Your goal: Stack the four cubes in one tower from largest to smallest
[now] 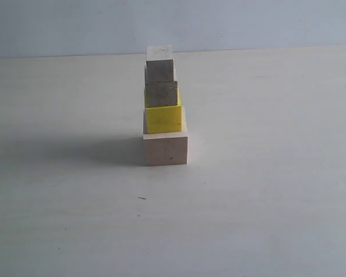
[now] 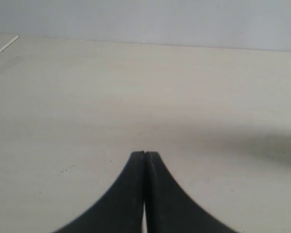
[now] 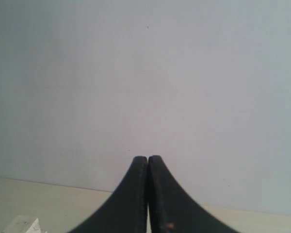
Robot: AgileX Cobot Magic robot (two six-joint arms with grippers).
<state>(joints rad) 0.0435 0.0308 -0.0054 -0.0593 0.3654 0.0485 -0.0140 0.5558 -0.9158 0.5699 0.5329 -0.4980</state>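
Exterior view: tower point(image 1: 164, 109) upright, long axis vertical; left tool point(image 2: 144, 154), right tool point(image 3: 148, 158) out of view.

Lab-like setup: bare pale table point(image 1: 265, 219), blank wall point(image 1: 248, 23).

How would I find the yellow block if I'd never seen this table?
Start at the pale table; near its middle stands a tower of blocks. The yellow block is second from the bottom, sitting on the big pale block and under the two small brown blocks. It is the only brightly coloured one; the others look like plain wood.
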